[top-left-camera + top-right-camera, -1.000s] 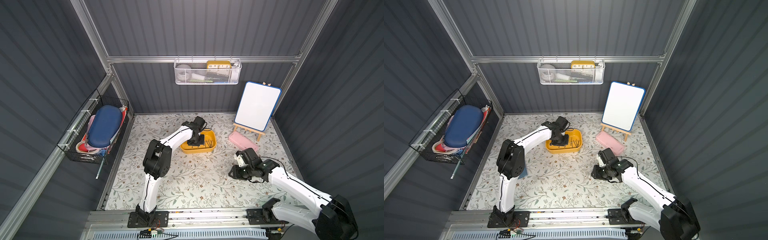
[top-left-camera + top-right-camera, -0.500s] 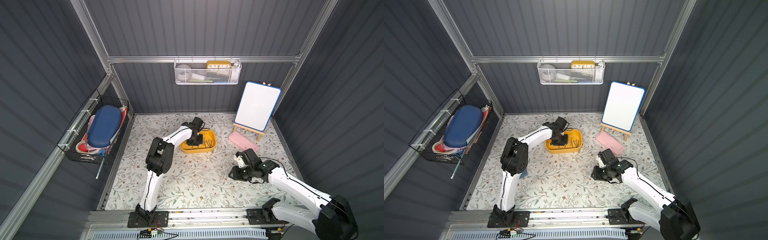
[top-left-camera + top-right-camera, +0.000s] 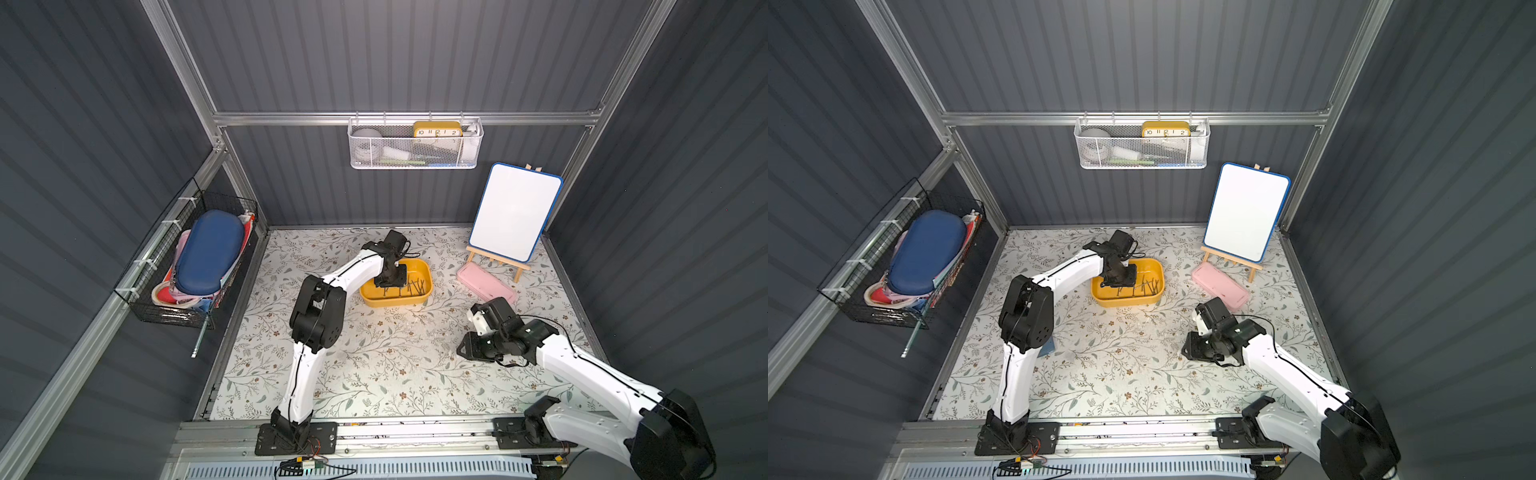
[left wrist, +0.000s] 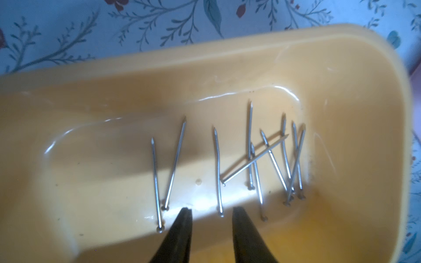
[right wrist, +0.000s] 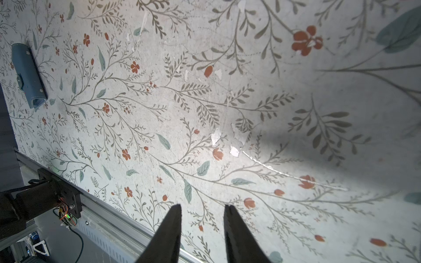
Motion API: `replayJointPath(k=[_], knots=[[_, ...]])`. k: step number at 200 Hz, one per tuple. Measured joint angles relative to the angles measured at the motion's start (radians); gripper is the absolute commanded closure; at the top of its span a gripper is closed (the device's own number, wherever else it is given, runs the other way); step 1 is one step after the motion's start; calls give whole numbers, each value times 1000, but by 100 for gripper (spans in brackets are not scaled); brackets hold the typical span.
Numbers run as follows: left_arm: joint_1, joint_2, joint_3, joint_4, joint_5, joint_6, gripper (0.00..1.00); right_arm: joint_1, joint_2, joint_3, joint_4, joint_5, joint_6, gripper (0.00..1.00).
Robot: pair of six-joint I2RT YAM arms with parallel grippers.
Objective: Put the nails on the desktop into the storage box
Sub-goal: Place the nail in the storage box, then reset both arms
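Observation:
The yellow storage box (image 3: 428, 282) (image 3: 1158, 286) stands at the back middle of the floral desktop (image 3: 374, 353). Several thin grey nails (image 4: 252, 159) (image 3: 411, 288) lie on its floor, some crossing each other. My left gripper (image 4: 211, 208) (image 3: 390, 282) hangs over the box's left half, open, with nothing between its dark fingers. One nail's head lies just beyond the gap. My right gripper (image 5: 202, 205) (image 3: 465, 351) hovers open and empty over bare desktop (image 5: 227, 91) at the right. No nail shows on the desktop itself.
A flat pink case (image 3: 486, 286) lies right of the box, in front of a whiteboard on an easel (image 3: 515, 212). A small blue pouch (image 5: 28, 75) (image 3: 1047, 345) lies by the left arm. A white mesh basket (image 3: 415, 145) hangs on the back wall. A black wire basket (image 3: 195, 266) hangs left.
My left gripper has opened above the storage box, and the left arm's elbow has shifted slightly. The right arm has not moved.

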Motion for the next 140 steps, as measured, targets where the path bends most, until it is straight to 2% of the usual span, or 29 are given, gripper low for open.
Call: replayJointPath(k=[23,34,43,45,72,84,97,104,140], knots=[[0,-117,-7,9,-37,3,52,0,0,24,-13,24,-2,64],[0,-231,-64,68,-71,10,30,0,-3,55,-23,58,-3,64],[0,-339,-130,121,-105,24,4,-2,-10,87,-26,92,-5,64],[0,-371,-151,140,-115,31,1,-3,-13,95,-26,105,-6,63],[19,-716,-451,399,-242,85,1,-17,-69,171,2,285,-21,55],[45,-786,-542,489,-303,103,1,-32,-94,192,17,379,-29,35],[74,-798,-613,565,-367,119,0,-53,-110,209,28,483,-42,18],[90,-786,-651,603,-400,131,1,-64,-112,219,30,537,-43,2],[166,-762,-897,794,-497,224,0,-114,-83,247,104,785,-111,1]])
